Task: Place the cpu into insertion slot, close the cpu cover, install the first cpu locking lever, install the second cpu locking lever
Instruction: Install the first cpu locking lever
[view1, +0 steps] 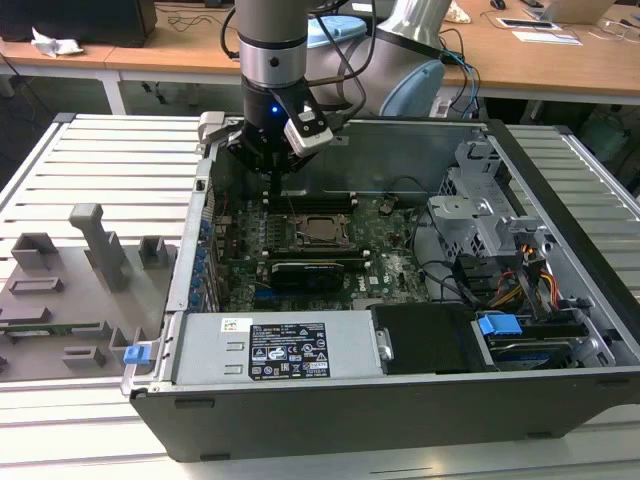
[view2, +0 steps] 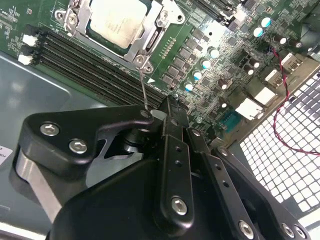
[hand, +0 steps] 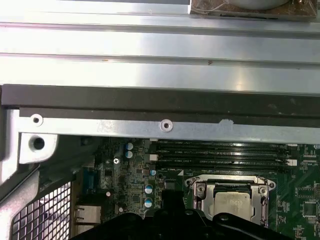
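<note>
- The tool (view1: 272, 186) hangs inside the open computer case (view1: 330, 410), over the far edge of the green motherboard (view1: 395, 270), just beyond the socket as seen in the exterior view.
- In the second wrist view the tool's (view2: 170, 107) black fingers look pressed together, with a thin silvery locking lever (view2: 143, 92) running from the socket's corner down to the fingertips; whether the lever is pinched between them I cannot tell.
- The cpu (view2: 117, 22) lies flat in the insertion slot (view2: 75, 30), its dull silver face up, in the middle of the motherboard; the first wrist view shows it too (hand: 231, 202).
- The cpu cover (view2: 145, 40) lies down over the chip's edges, its silvery frame surrounding the face; it shows also in the first wrist view (hand: 199, 197).
- Long black memory slots (view2: 90, 67) run beside the socket, on the side toward the tool.
- In the exterior view a black card (view1: 305, 272) sits on the motherboard just at the near side of the socket.
- A grey fixture tray (view1: 70, 290) with upright blocks rests on the slatted surface (view1: 120, 140) beside the case, at the exterior view's left.
- A metal drive cage (view1: 480, 215) and bundled cables (view1: 530, 285) fill the case's end at the exterior view's right.
</note>
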